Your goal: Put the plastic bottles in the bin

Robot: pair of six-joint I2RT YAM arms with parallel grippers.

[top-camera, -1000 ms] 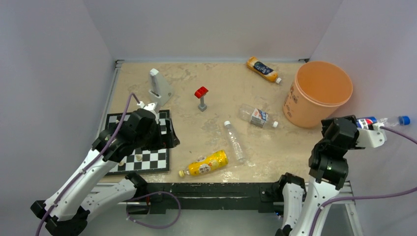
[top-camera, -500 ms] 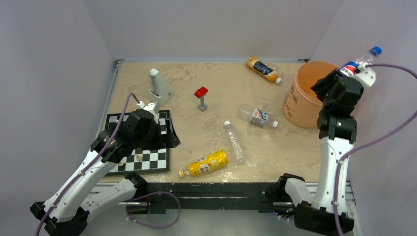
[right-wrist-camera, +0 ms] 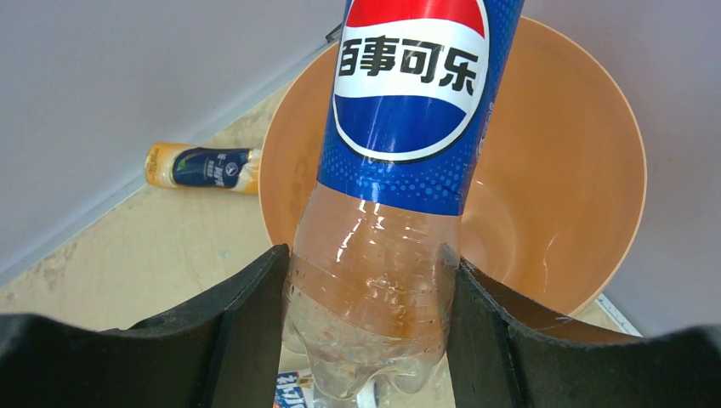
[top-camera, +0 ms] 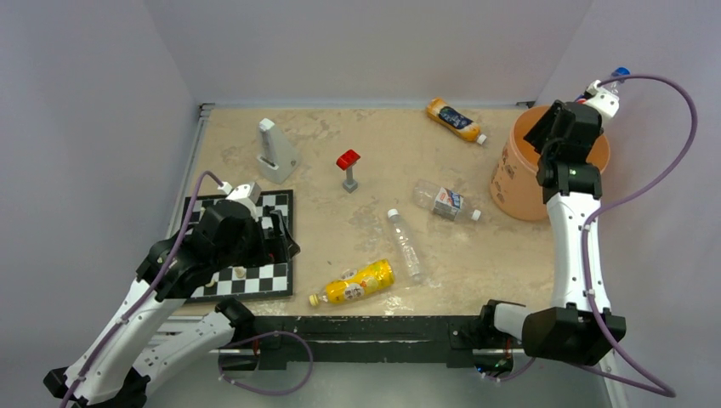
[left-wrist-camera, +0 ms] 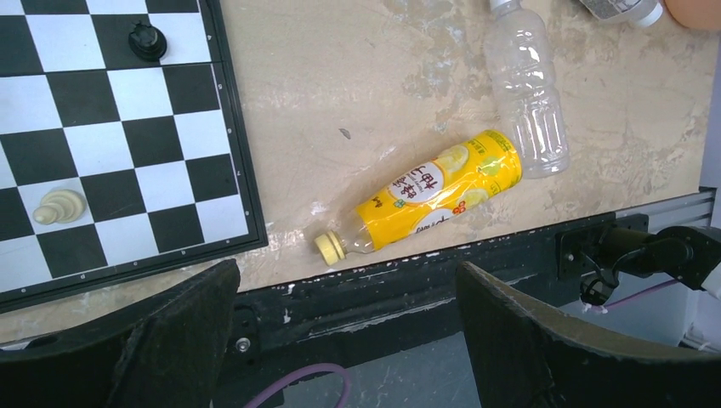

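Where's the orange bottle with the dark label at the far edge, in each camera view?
Top external: orange bottle lying by the back wall, left of the bin.
Left wrist: not in it.
Right wrist: middle left, just left of the bin.
Shared landmark: the bin.

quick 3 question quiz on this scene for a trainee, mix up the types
1. True or false: the right gripper is shut on the blue-label bottle.
2. The left gripper, near the yellow bottle, is: A open; B shut on it; C out of view.
3. How many bottles lie on the table, outside the bin?
Key: 1 true; 2 A; 3 four: yellow, orange bottle, labelled clear bottle, slim clear bottle.
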